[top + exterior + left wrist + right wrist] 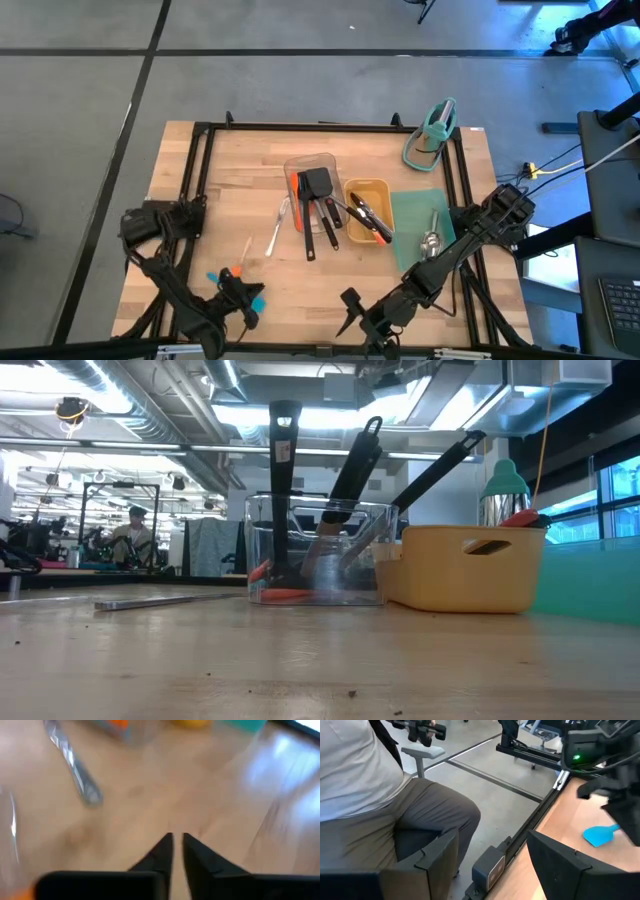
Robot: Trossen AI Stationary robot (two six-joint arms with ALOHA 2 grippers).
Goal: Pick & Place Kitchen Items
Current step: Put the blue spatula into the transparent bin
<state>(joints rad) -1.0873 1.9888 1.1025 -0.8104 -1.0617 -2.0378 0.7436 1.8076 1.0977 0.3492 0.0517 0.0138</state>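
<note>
The left gripper [177, 845] hovers over bare table with fingers nearly together, empty. A steel utensil [75, 767] lies ahead of it, likely its next pick. The right gripper [485, 865] waits, fingers apart.

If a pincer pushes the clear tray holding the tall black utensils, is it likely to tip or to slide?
The clear tray would probably slide on the smooth wooden table. The black utensils lean high above its rim, so it may tip or rattle.

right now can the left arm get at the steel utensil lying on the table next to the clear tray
Probably yes. The steel utensil lies alone on bare wood beside the clear tray, with nothing over it. The left gripper hangs nearby, nearly shut and empty, so its fingers would have to open first.
</note>
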